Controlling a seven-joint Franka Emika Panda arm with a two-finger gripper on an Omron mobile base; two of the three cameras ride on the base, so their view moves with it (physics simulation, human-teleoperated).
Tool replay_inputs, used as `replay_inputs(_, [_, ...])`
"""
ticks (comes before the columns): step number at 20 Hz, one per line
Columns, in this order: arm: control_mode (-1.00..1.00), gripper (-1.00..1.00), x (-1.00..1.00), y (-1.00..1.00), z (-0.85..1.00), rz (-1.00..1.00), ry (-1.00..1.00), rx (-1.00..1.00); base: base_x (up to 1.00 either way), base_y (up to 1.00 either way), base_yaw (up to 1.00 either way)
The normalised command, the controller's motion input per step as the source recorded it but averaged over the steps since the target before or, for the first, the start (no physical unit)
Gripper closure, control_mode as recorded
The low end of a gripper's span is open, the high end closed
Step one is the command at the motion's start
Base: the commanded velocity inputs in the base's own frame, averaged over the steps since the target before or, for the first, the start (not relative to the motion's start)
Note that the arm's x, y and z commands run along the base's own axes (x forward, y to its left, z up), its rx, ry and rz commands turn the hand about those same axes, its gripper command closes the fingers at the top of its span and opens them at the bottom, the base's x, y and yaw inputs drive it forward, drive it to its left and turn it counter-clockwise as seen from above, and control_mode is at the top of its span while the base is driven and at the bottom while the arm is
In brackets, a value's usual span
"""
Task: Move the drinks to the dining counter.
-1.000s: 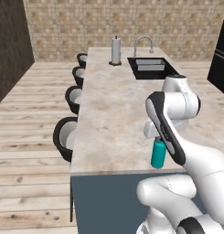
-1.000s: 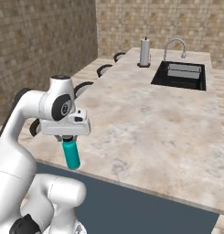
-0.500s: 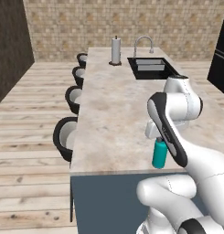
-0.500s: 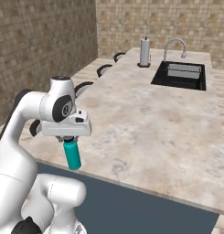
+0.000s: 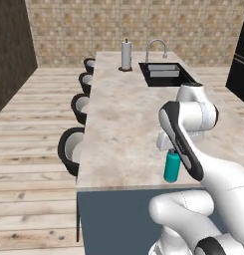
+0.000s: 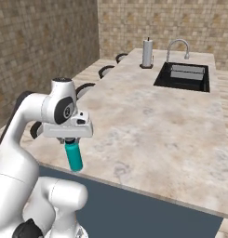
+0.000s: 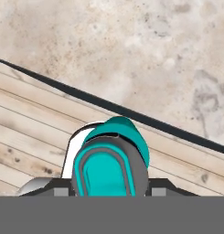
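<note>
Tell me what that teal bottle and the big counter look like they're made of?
The teal bottle, hanging from the hand, looks like smooth plastic or coated metal: even colour, soft sheen, dark cap. The dining counter looks like polished marble or similar stone: beige mottled veining. Since it is rendered, neither is certain.
</note>
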Motion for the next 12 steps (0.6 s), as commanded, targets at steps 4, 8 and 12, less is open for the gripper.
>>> replay_inputs(4, [-1.0,1.0,0.98,0.45,-0.08,0.0,0.08,0.0,0.0,0.0,0.0])
replay_inputs(8, [-1.0,1.0,1.0,0.24,-0.07,0.01,0.12,0.01,0.0,0.0,0.0])
replay_inputs(12, [-1.0,1.0,1.0,0.04,-0.06,0.0,0.03,0.0,0.0,0.0,0.0])
